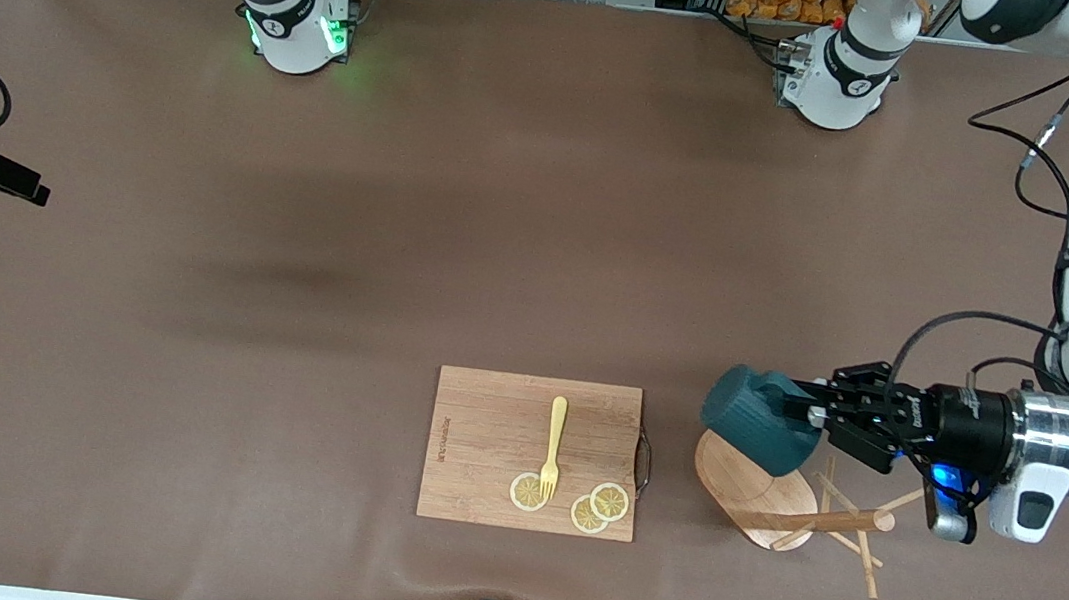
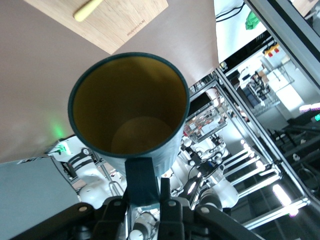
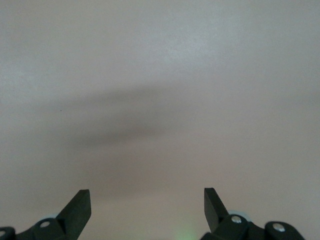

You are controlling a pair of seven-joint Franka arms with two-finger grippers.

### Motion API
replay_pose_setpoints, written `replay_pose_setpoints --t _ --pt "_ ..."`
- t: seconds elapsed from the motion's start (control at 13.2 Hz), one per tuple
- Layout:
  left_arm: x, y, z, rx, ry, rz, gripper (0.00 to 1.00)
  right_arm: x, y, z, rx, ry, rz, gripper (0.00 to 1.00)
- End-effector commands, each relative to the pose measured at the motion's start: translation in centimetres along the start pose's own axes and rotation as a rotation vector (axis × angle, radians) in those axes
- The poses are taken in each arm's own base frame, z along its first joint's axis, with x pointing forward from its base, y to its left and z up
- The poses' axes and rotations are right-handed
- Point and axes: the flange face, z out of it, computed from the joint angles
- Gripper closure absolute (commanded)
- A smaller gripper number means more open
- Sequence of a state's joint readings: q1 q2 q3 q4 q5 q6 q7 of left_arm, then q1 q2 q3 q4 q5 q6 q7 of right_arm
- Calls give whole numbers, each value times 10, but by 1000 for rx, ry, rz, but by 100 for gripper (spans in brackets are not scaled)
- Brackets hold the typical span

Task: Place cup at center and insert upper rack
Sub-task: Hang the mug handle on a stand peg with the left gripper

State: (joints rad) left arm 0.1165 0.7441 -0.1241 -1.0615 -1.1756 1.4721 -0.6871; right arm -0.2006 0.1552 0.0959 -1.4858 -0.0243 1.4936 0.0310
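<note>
The dark teal cup (image 1: pixel 756 431) hangs in the air, tipped on its side, with my left gripper (image 1: pixel 799 408) shut on its handle. It is over the oval base of the upper rack (image 1: pixel 754 491), which stands upright on the table with its pole (image 1: pixel 831 521) and thin pegs rising up. In the left wrist view the cup (image 2: pixel 130 105) shows its yellow-ochre inside, and the left gripper (image 2: pixel 145 192) clamps the handle. My right gripper (image 3: pixel 147 200) stands open over bare table, holding nothing, at the right arm's end (image 1: pixel 24 185).
A rectangular wooden cutting board (image 1: pixel 489 436) lies beside the rack, toward the table's middle. On it are a yellow fork (image 1: pixel 554 443) and three lemon slices (image 1: pixel 599 507). A metal handle (image 1: pixel 645 462) sticks out from the board's edge nearest the rack.
</note>
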Motion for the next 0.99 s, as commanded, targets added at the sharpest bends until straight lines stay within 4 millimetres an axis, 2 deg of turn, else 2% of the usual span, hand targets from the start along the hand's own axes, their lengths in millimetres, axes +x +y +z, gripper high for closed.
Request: replay_pose_setpoints --t 0.0,0.15,0.3,0.68,0.91 --pt "15 -12 -7 -14 -50 59 100 -4 -1 -2 -6 -6 20 0" --pt "21 -17 -14 -20 -49 64 100 -4 -1 -1 -6 -10 17 0" --pt "36 -29 -13 -13 -74 89 100 -4 -2 -2 -6 -7 8 0" --pt "65 -51 -32 -37 -75 116 100 -4 -1 -4 -6 -4 3 0" --pt "70 -53 -33 -42 -70 117 100 -4 -1 -4 -6 -4 3 0"
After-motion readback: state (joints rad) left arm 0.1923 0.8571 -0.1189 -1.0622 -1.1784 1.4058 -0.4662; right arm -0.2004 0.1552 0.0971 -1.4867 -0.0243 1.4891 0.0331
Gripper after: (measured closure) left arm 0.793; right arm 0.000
